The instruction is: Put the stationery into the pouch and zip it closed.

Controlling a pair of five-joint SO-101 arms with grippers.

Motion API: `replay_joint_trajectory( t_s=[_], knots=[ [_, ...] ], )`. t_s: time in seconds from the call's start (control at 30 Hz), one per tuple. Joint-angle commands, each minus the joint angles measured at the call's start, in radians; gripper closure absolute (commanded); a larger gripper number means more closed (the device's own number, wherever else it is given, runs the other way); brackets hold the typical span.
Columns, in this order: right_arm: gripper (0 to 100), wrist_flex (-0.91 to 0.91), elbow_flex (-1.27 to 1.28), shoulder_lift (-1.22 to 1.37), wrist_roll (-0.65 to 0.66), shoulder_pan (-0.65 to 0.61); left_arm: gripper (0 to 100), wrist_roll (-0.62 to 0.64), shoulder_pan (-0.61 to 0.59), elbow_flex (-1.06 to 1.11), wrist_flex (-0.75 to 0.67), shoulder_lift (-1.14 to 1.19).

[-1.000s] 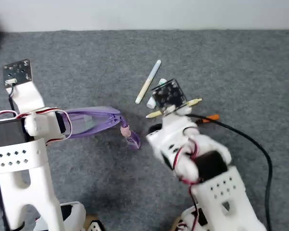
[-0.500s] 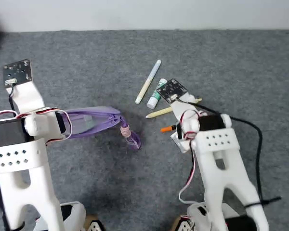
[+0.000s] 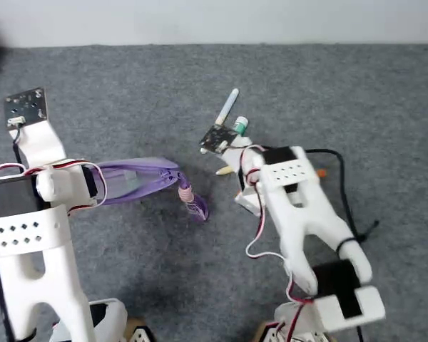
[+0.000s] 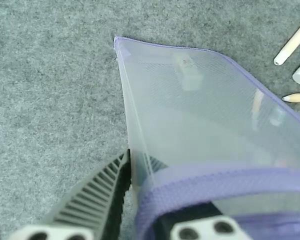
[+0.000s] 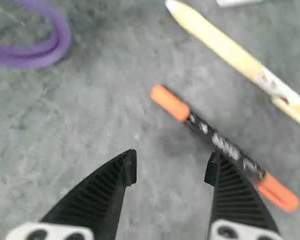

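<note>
The pouch point(image 3: 139, 177) is on the grey carpet point(image 3: 342, 92), over on the left side. The left gripper point(image 4: 137, 195) has its jaws pinched tight on the pouch's purple edge. A purple strap point(image 3: 194, 204) lies at the pouch's other end. The right gripper point(image 5: 170, 167) hovers low over the carpet with its jaws wide apart and nothing in them. Just past its tips lies a black pen point(image 5: 217, 145) with orange ends. A cream pencil point(image 5: 225, 50) lies near that. A long white pen point(image 3: 226, 112) and a small white and green tube point(image 3: 240, 125) lie close by, apart from the pouch.
</note>
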Motion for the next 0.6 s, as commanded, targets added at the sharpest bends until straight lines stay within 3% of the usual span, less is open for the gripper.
replay_joint_trajectory(
  t_s=[0.0, 0.2, 0.4, 0.57],
  knots=[
    [76.1, -0.113, -0.049, 0.068, 0.012, -0.013, 99, 0.008, 0.006, -0.035, 0.011, 0.000],
    [78.9, -0.177, -0.051, 0.213, 0.014, -0.010, 99, 0.008, 0.005, -0.035, 0.011, -0.002],
    [99.6, -0.183, -0.051, 0.217, 0.014, -0.008, 99, 0.008, 0.005, -0.030, 0.017, -0.005],
    [99.3, -0.177, -0.051, 0.142, 0.011, -0.005, 99, 0.008, 0.005, 0.008, 0.017, -0.006]
  ],
)
